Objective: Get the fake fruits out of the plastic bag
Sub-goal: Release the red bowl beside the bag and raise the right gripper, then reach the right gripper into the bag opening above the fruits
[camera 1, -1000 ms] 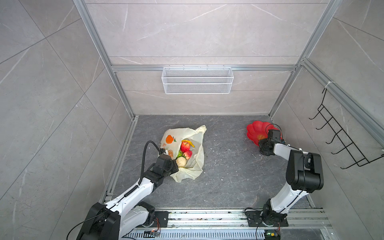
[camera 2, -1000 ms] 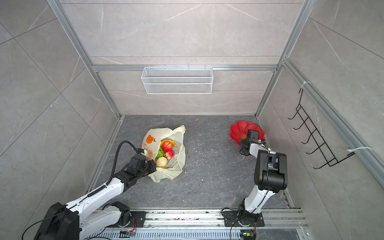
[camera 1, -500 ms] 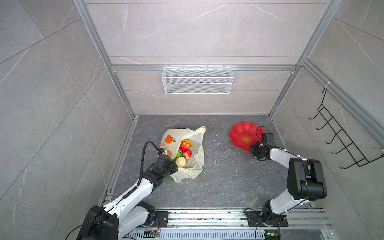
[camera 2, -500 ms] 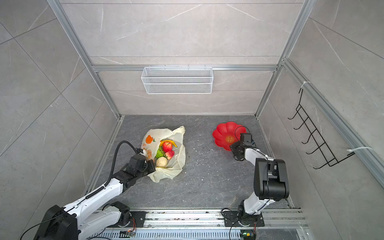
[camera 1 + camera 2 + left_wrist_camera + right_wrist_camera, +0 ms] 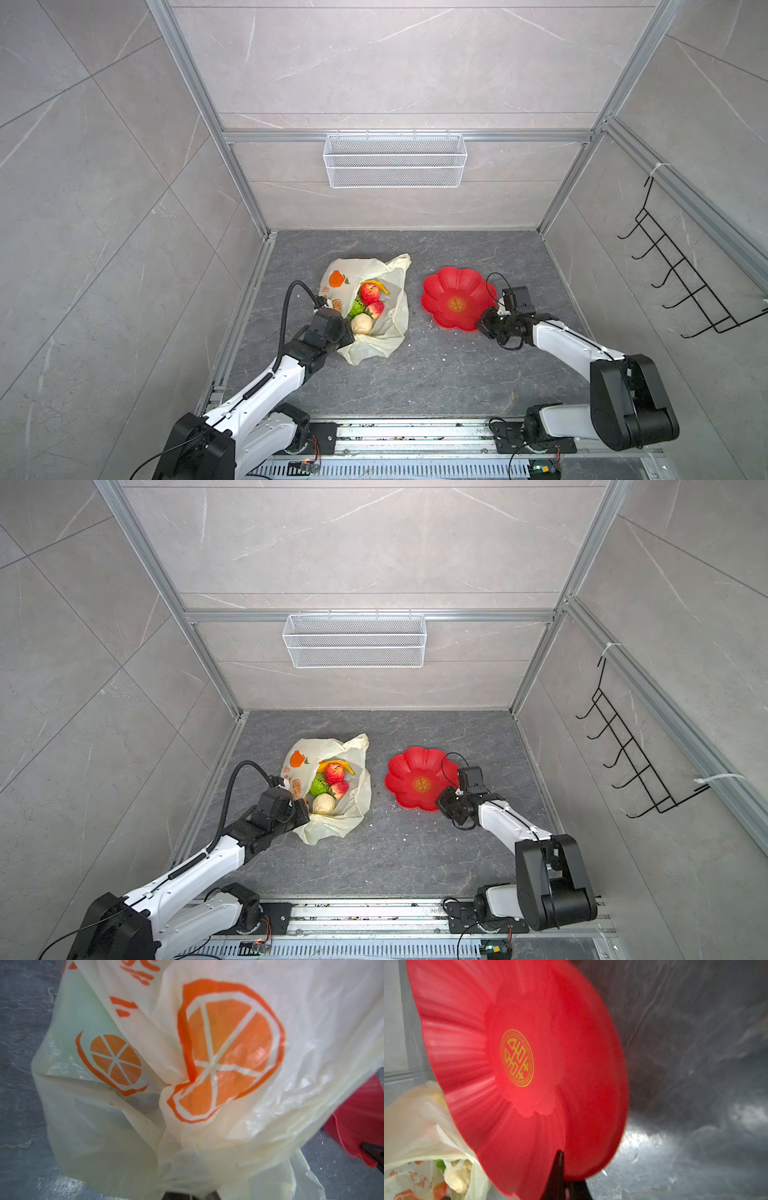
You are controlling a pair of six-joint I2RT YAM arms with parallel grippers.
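Zero fake fruits [image 5: 368, 305] out yet, all heaped inside open plastic bag [image 5: 374, 349] at lower centre-left on counter [image 5: 415, 374], left pincer [image 5: 347, 331] clamped shut on bag edge, right pincer [image 5: 481, 322] clamped on red plate [image 5: 434, 291] rim just right of bag, so whole unloading left.

A gold double-happiness emblem [image 5: 517, 1057] marks the red plate [image 5: 577, 1047]; orange lettering [image 5: 143, 977] on the plastic bag [image 5: 315, 1022] is unreadable.
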